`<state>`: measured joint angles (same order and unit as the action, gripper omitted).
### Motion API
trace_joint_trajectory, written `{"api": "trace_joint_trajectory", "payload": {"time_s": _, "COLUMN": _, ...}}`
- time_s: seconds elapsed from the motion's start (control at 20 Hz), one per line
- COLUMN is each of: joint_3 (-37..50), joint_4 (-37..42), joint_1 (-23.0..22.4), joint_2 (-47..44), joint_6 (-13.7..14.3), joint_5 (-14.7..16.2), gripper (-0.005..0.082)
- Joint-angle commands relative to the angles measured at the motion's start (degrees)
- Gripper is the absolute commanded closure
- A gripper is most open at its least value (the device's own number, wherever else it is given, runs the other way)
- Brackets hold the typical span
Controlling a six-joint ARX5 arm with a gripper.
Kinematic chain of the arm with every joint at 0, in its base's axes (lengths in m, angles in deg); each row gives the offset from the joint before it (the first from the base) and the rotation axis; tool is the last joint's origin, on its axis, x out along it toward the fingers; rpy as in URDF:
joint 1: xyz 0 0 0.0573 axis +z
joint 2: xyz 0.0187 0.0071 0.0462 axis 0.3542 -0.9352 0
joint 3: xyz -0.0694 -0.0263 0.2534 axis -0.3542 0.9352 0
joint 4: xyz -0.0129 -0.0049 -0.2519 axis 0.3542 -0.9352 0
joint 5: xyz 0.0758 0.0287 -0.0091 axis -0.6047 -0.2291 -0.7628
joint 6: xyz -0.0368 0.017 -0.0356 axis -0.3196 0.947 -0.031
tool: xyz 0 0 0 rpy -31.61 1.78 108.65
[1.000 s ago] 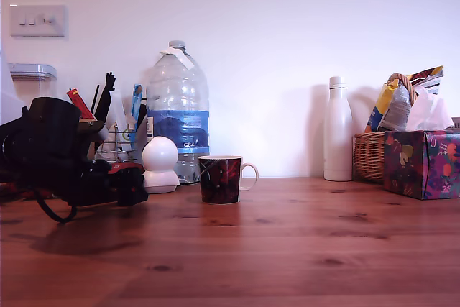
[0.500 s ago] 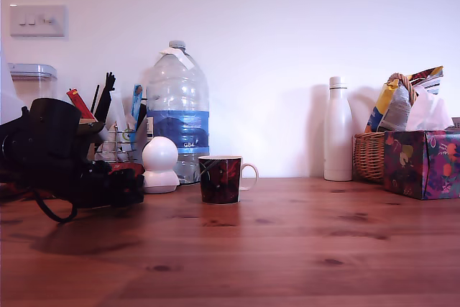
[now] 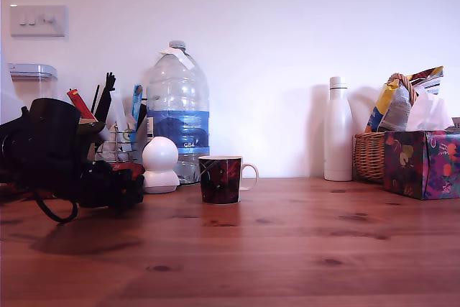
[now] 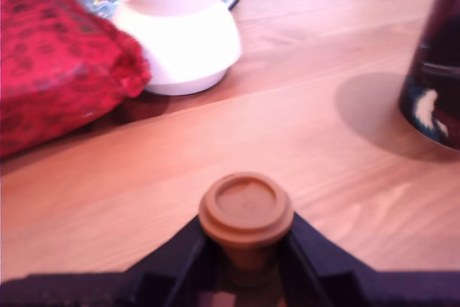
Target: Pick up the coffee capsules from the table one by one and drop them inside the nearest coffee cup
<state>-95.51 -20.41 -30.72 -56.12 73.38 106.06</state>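
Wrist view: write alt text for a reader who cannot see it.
A dark gripper grips a small brown tapered coffee capsule just above the reddish-brown wooden table. Beyond stand a white rounded gadget, a red filled packet and a dark floral mug.

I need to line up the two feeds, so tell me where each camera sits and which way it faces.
Exterior view: low, near table height, facing the wall; the dark arm and pincer show at its left.
Wrist view: on the arm, close above the wood, looking along the pincer, its two dark fingers shut on the coffee capsule.
Shared: the coffee cup, the white dome gadget and the table.
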Motion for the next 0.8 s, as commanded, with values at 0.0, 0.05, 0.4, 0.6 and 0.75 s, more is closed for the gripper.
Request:
{"api": "trace_joint_trajectory", "payload": {"time_s": 0.0, "joint_3": -0.17, "joint_4": -0.15, "joint_1": 0.13, "joint_2": -0.13, "joint_6": 1.62, "joint_5": 2.62, "gripper": 0.0697}}
{"api": "trace_joint_trajectory", "payload": {"time_s": 0.05, "joint_3": -0.17, "joint_4": -0.83, "joint_1": 0.11, "joint_2": 0.7, "joint_6": 1.75, "joint_5": 4.17, "gripper": 0.0697}}
{"api": "trace_joint_trajectory", "payload": {"time_s": 0.4, "joint_3": -0.17, "joint_4": -9.49, "joint_1": -0.33, "joint_2": 9.14, "joint_6": 2.01, "joint_5": 11.21, "gripper": 0.0697}}
{"api": "trace_joint_trajectory", "payload": {"time_s": 0.6, "joint_3": -0.15, "joint_4": -15.37, "joint_1": -2.56, "joint_2": 13.51, "joint_6": 4.66, "joint_5": 12.24, "gripper": 0.0697}}
{"api": "trace_joint_trajectory", "payload": {"time_s": 0.75, "joint_3": 0.11, "joint_4": -18.93, "joint_1": -5.33, "joint_2": 16.96, "joint_6": 6.56, "joint_5": 12.24, "gripper": 0.0697}}
